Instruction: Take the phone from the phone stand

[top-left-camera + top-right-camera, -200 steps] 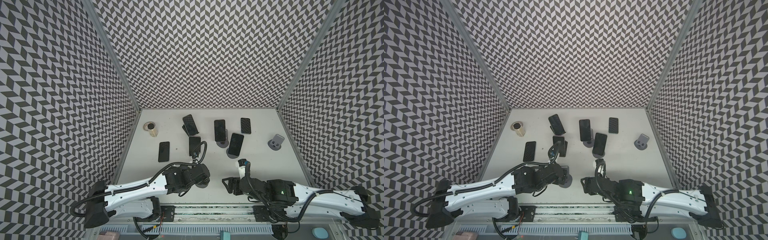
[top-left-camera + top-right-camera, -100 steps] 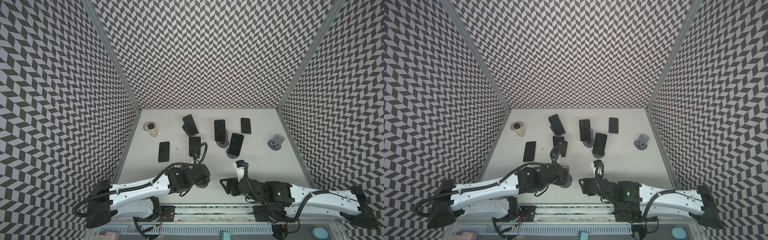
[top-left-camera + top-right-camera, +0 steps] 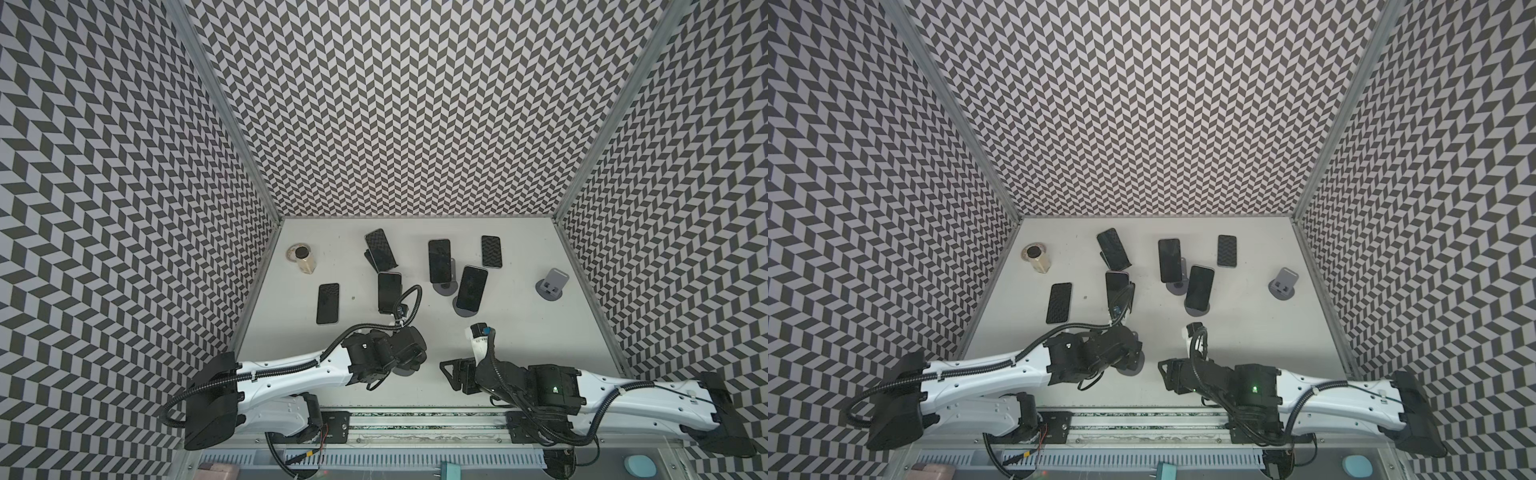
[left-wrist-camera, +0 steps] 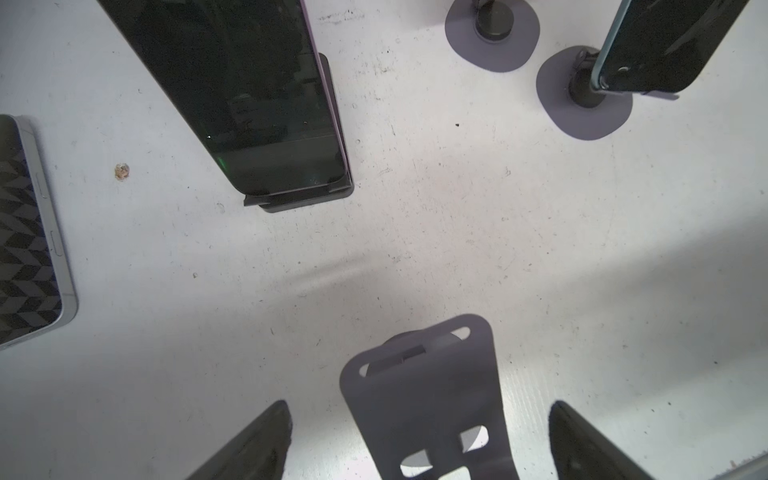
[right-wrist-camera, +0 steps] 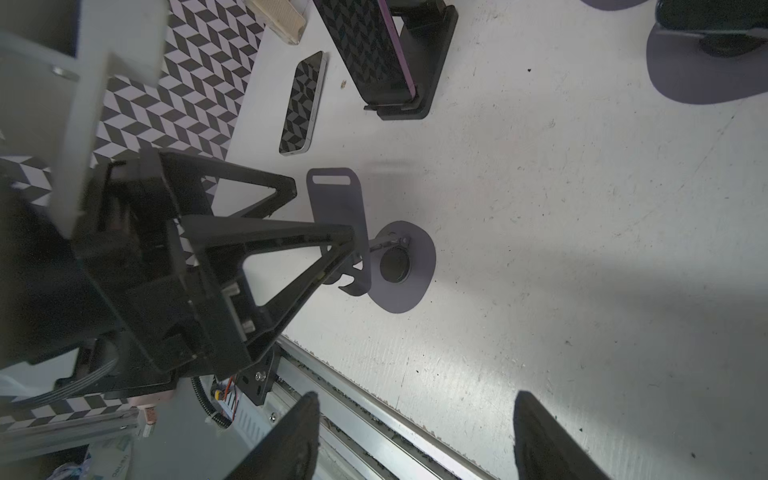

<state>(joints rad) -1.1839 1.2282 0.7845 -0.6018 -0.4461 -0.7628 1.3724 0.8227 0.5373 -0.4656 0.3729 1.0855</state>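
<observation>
Left wrist view looks down on the scuffed white tabletop (image 4: 457, 249). There the left tool (image 4: 419, 409) straddles an empty grey round-based phone stand (image 5: 409, 291), with its fingers spread wide on either side of the stand's flat plate and gripping nothing. Just to the right of that stand, the right tool (image 5: 415, 399) hangs with its fingers parted and empty. Beyond that stand and apart from it, the glossy black phone with a purple edge (image 4: 249, 104) leans on its black slab stand (image 4: 299, 203).
</observation>
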